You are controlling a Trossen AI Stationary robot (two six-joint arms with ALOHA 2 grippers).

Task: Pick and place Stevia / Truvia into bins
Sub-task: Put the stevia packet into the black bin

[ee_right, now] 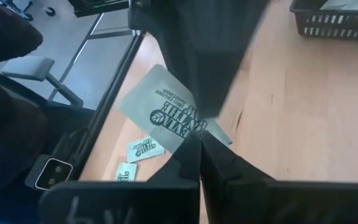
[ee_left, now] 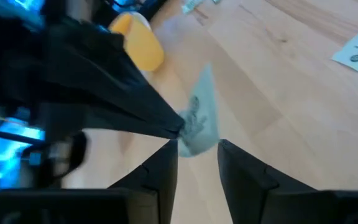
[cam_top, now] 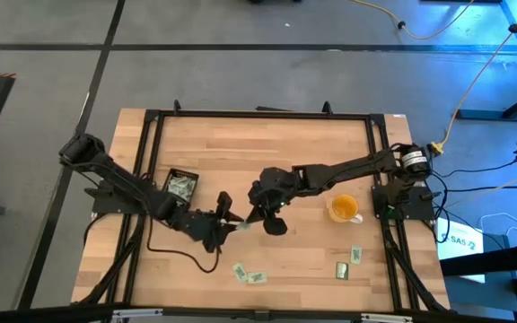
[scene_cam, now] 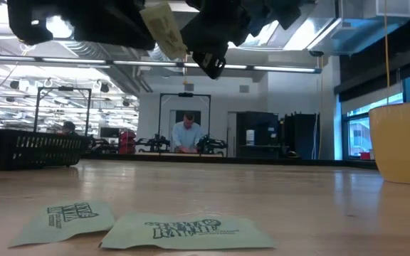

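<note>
Sachet [ee_right: 166, 115] is hanging above the table, clamped at one corner between the clenched right fingers [ee_right: 199, 138]; being light, thin and floppy, it likely wants an edge pinch. Left fingers [ee_left: 197, 148] are standing released, straddling its opposite edge, both arms meeting mid-air.

two black jointed arms, tapered fingers [ee_right: 219, 168]
</note>
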